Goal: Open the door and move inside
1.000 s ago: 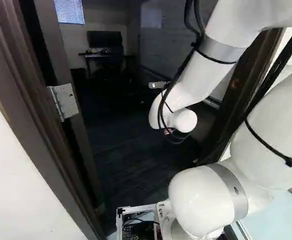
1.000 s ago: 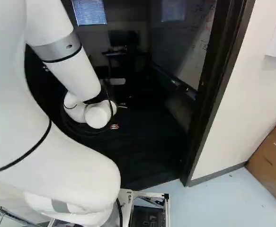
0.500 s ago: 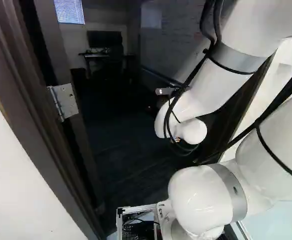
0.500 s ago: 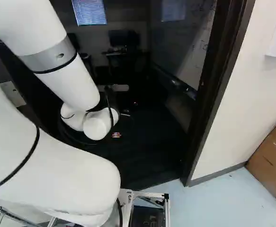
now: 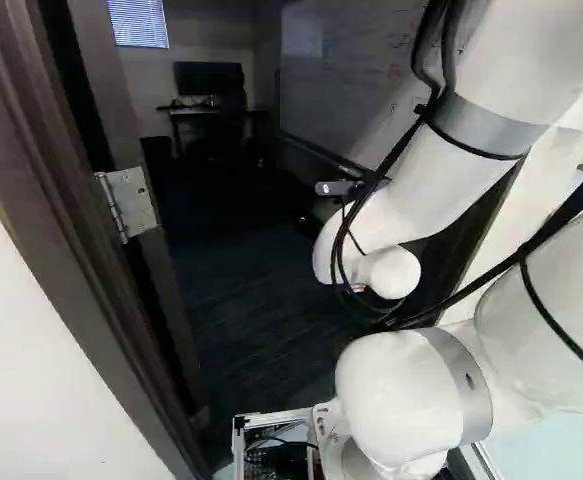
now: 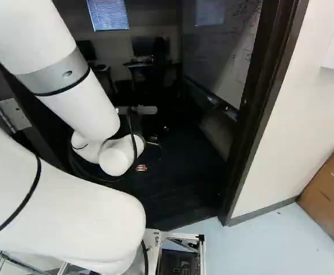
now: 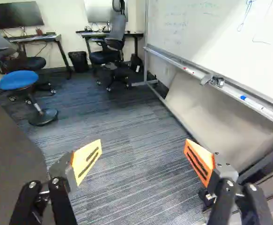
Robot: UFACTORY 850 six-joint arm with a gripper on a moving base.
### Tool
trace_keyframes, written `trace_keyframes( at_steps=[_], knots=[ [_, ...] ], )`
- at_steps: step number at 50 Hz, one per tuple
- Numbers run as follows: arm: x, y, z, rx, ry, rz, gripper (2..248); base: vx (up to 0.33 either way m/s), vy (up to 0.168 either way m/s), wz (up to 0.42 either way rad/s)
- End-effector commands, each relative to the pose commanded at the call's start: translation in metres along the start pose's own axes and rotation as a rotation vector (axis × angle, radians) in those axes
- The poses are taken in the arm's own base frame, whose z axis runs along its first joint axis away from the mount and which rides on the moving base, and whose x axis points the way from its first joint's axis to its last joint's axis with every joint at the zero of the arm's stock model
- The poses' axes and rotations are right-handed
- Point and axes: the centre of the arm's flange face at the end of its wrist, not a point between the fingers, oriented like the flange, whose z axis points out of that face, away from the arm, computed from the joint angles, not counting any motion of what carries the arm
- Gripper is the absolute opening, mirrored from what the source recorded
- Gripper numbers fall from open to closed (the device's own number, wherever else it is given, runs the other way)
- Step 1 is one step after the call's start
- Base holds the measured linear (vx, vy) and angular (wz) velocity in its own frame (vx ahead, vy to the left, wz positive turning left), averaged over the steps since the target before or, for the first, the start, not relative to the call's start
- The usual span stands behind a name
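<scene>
Arm: against its foot joint, white jointed arm (image 5: 431, 180) has shifted rightward and down in the left base view, its wrist lower in both base views; the base stays put.
Gripper: black two-fingered gripper with orange pads (image 6: 153, 148) is spread wide; in the wrist view the gripper (image 7: 143, 150) has nothing between its pads.
Door: dark brown door (image 5: 111, 110) stands open at the left of the left base view, silver metal hinge (image 5: 136, 200) on its edge.
Doorway: the wrist reaches through dark frame (image 6: 264, 86).
Room: long whiteboard (image 7: 220, 28) and round blue stool (image 7: 19, 80) stand ahead of the gripper.
</scene>
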Motion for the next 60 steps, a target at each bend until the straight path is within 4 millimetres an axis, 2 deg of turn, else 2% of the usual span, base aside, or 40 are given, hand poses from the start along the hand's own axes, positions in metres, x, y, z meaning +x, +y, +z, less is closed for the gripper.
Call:
trace_keyframes(
  at_steps=[35,60],
  knots=[
    [0.0,0.0,0.0,0.0,0.0,0.0,247,0.049,0.0,-0.007],
    [0.0,0.0,0.0,0.0,0.0,0.0,247,0.148,0.009,0.191]
  ],
)
